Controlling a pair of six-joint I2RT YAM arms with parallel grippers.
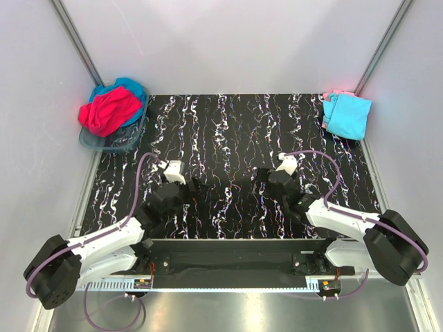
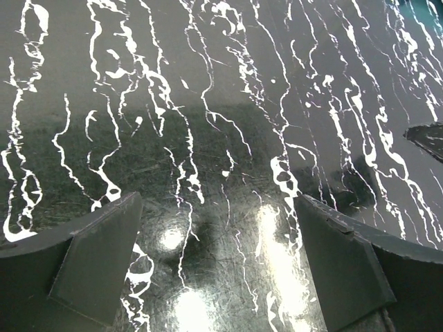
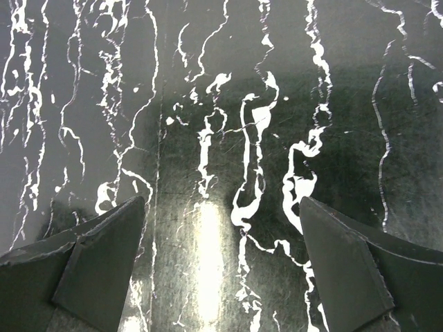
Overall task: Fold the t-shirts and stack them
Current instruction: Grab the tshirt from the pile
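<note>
At the far-left corner of the counter (image 1: 228,131) stood a clear bluish tub (image 1: 104,143). The pink-red t-shirt (image 1: 107,111) lay bunched on top of the tub's contents and spilled over its left rim. The teal-blue t-shirt (image 1: 136,90) lay under and behind it, also in the tub.

Over the near-left part of the counter, the left hand (image 2: 216,199) hung low above the surface. Its jaws were set wide and held nothing; only the marbled counter showed between the two fingers (image 2: 90,263).

Over the near-right part of the counter, the right hand (image 3: 221,200) was posed the same way: low, jaws set wide, empty, with bare counter between its fingers (image 3: 346,270). The two hands faced each other across the counter's middle and were apart.

At the far-right corner of the counter, the light cyan t-shirt (image 1: 347,116) lay folded flat. The pale pink t-shirt (image 1: 333,93) lay beneath it, showing only along its far edge.
</note>
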